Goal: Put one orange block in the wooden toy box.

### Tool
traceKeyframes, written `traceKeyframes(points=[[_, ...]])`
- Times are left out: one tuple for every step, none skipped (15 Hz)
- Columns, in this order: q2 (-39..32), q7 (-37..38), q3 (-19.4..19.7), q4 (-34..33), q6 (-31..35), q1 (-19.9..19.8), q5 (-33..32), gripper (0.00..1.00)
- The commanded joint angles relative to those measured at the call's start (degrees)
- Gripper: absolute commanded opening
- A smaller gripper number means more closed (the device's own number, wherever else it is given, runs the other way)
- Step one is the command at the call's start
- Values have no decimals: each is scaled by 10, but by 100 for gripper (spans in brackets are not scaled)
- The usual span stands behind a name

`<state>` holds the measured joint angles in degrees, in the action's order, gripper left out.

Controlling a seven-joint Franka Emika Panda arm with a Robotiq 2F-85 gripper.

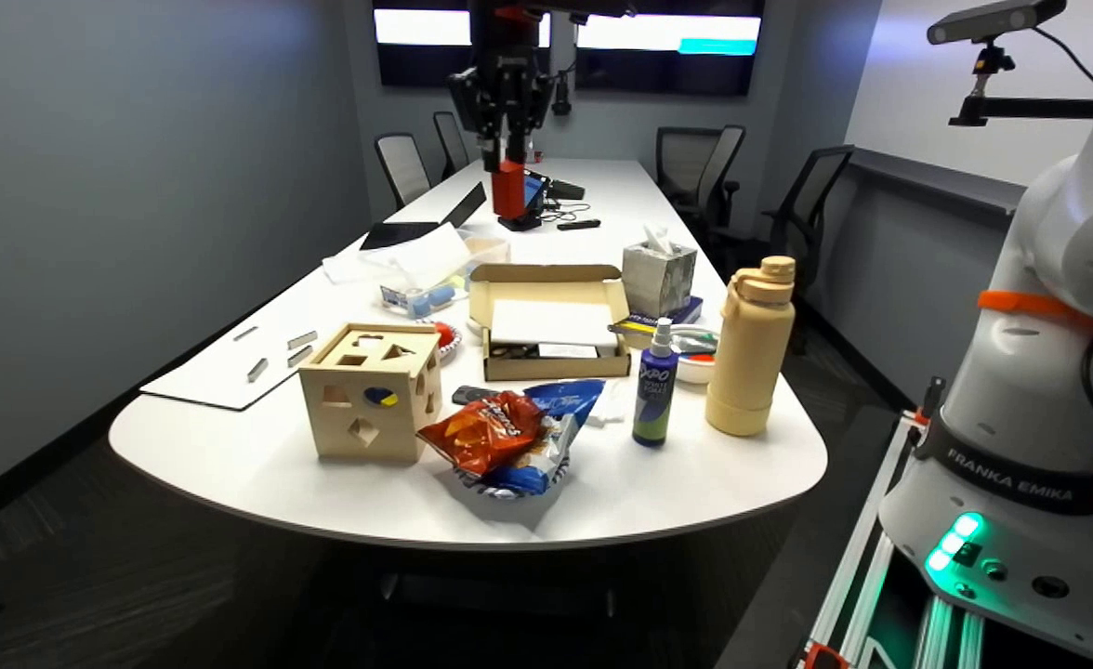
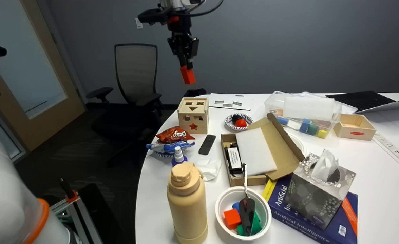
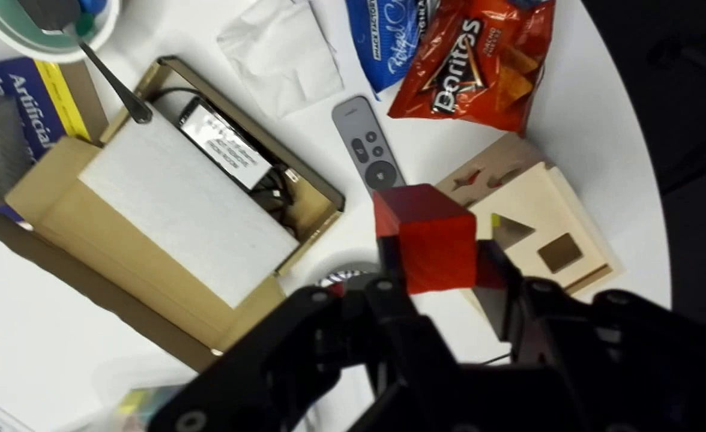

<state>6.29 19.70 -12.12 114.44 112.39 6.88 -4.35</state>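
My gripper (image 1: 502, 160) is shut on an orange block (image 1: 509, 191) and holds it high above the table. In the other views the gripper (image 2: 187, 65) (image 3: 440, 259) has the same block (image 2: 188, 76) (image 3: 437, 240) between its fingertips, slightly tilted. The wooden toy box (image 1: 402, 429) stands upright on the table, with shape holes in its top and sides. It is also in an exterior view (image 2: 193, 122) below the block, and in the wrist view (image 3: 542, 207), partly hidden by the block and right finger. Another orange block (image 2: 232, 218) lies in the white bowl (image 2: 269, 217).
Snack bags (image 1: 486, 432) sit in a patterned bowl beside the toy box. A remote (image 2: 207, 144), an open cardboard box (image 1: 556, 370), a spray bottle (image 1: 655, 390) and a tall tan bottle (image 1: 753, 348) stand nearby. A small patterned bowl (image 2: 228, 122) holds a red item.
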Motion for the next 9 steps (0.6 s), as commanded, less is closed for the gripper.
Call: traceKeyframes(points=[[-94, -57, -17, -104, -20, 29, -36, 10], [-117, -79, -18, -127, -20, 36, -43, 10], [-140, -105, -18, -151, -21, 42, -44, 10], [-164, -133, -17, -177, -24, 48, -42, 10], [-185, -163, -16, -201, -28, 52, -40, 10], [-207, -192, -16, -224, -34, 56, -36, 10], [-225, -219, -17, -245, -40, 60, -36, 10], [-245, -246, -19, -266, -47, 65, -36, 10], [-261, -272, -20, -284, -55, 68, -36, 10]])
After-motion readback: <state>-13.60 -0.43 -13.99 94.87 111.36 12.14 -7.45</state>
